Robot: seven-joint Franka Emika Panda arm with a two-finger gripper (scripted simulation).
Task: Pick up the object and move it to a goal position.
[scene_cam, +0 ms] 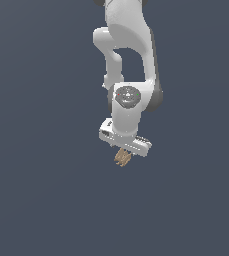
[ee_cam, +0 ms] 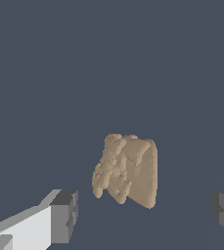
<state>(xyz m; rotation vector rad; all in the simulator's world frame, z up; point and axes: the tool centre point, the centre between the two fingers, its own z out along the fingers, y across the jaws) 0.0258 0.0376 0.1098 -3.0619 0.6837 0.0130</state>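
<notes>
The object (scene_cam: pixel 122 158) is a small tan-brown ridged lump lying on the dark grey floor, just below the white gripper (scene_cam: pixel 123 150) in the exterior view. In the wrist view the object (ee_cam: pixel 127 170) sits between the two dark grey fingertips (ee_cam: pixel 64 215), with a clear gap on each side. The gripper (ee_cam: pixel 145 212) is open and touches nothing. In the exterior view the fingers are hidden behind the hand.
The white arm (scene_cam: pixel 128 60) reaches down from the top of the exterior view. A plain dark grey floor (scene_cam: pixel 46 200) lies all around, with nothing else on it.
</notes>
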